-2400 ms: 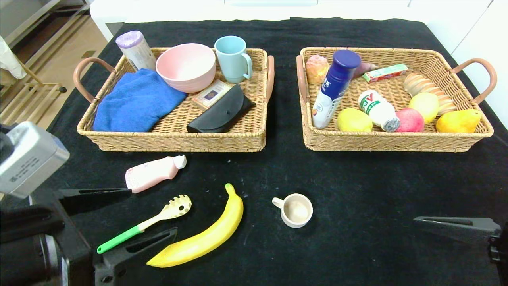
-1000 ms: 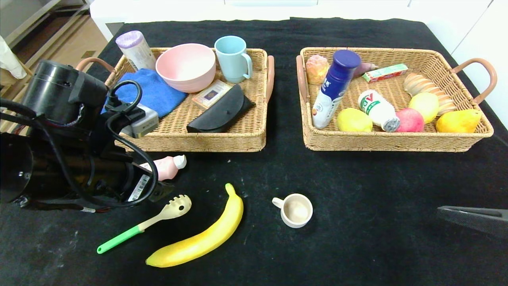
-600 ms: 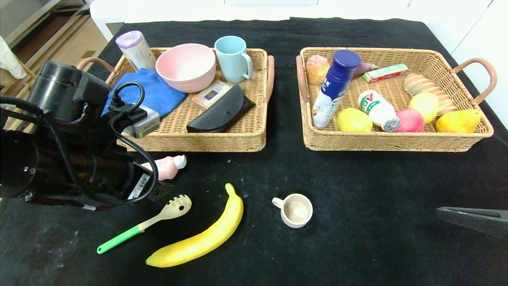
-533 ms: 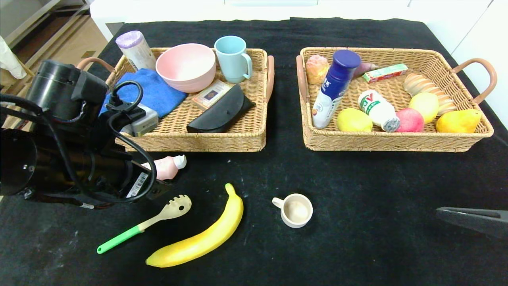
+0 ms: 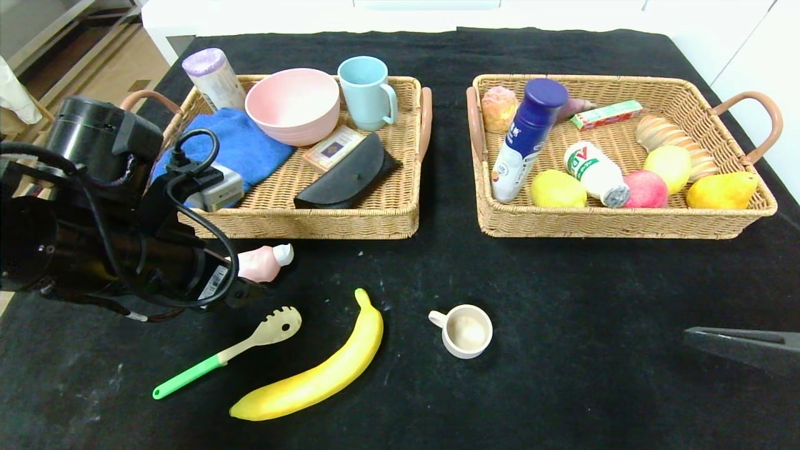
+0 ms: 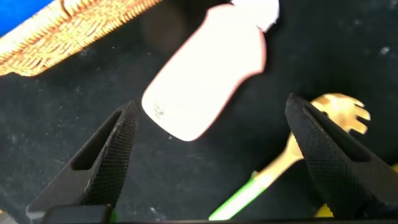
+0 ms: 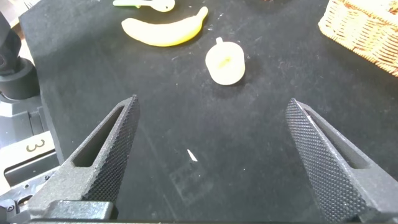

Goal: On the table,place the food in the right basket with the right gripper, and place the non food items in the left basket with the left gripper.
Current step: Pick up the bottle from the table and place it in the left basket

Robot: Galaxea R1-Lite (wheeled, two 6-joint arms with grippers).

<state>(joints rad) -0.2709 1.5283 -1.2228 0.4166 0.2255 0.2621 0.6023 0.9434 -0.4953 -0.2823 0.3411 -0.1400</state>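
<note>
A pink bottle (image 5: 264, 262) (image 6: 205, 74) lies on the black table in front of the left basket (image 5: 281, 224). My left gripper (image 6: 211, 109) hangs open just above it, and the bottle's flat end reaches between the fingertips without touching them. In the head view my left arm (image 5: 112, 250) hides most of the bottle. Beside it lie a cream pasta spoon with a green handle (image 5: 237, 350) (image 6: 336, 112), a banana (image 5: 319, 375) (image 7: 165, 31) and a small cream cup (image 5: 465, 331) (image 7: 226, 62). My right gripper (image 7: 211, 109) is open and empty low at the right, one finger (image 5: 744, 347) showing.
The left basket holds a blue cloth (image 5: 250, 140), pink bowl (image 5: 292, 103), blue mug (image 5: 369, 90), black case (image 5: 347, 178), a small box and a purple-capped can. The right basket (image 5: 625, 226) holds fruit, bottles and bread. Bare table lies between the cup and my right gripper.
My left arm swung in over the pink bottle, then drifted slightly left and back in the last second. The right gripper has barely moved. No object has shifted.
</note>
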